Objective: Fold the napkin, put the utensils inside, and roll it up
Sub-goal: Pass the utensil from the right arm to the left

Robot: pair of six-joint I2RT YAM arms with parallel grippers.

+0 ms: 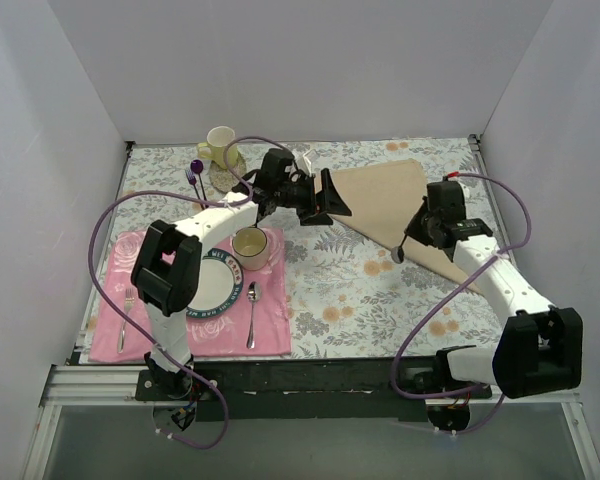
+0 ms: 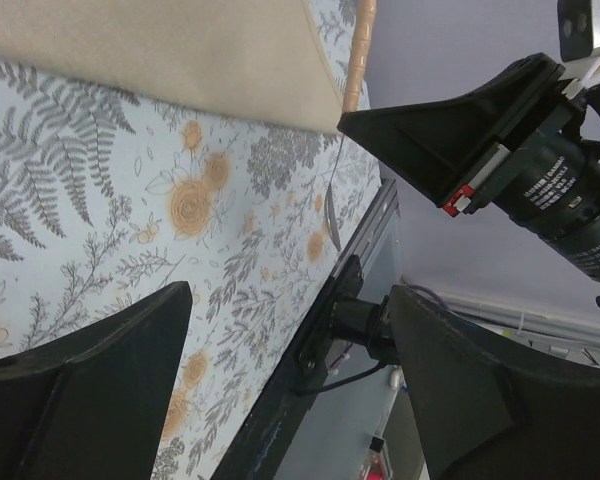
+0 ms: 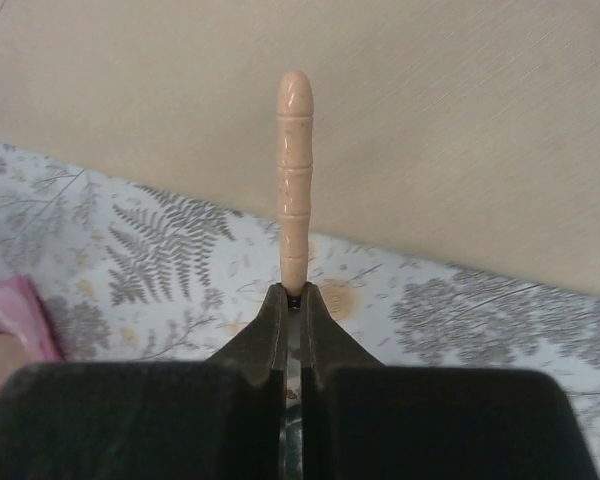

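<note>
- Nearest, on the left, a pink placemat [image 1: 270, 325] carries a plate [image 1: 225, 300]. A spoon [image 1: 253, 310] lies just right of the plate and a fork [image 1: 128, 315] lies near the mat's left edge. A cup [image 1: 251, 247] stands by the plate's far right rim.
- Farther in on the right, the right gripper [image 3: 295, 295] is clamped tight on a peach-handled utensil [image 3: 294, 180]. The ridged handle sticks forward from the fingertips and reaches over the near edge of the napkin [image 3: 430, 120]. What kind of utensil it is I cannot tell.
- The napkin lies flat on the floral tablecloth [image 1: 350, 290] in the far right part, roughly triangular. Its long edge runs from the far middle towards the near right.
- At the napkin's left corner the left gripper [image 2: 290, 300] hovers with its fingers spread wide and nothing between them. The corner lies behind the fingertips, beneath the gripper's body.
- In the left wrist view, the right gripper and the peach handle show by the napkin's near right corner.
</note>
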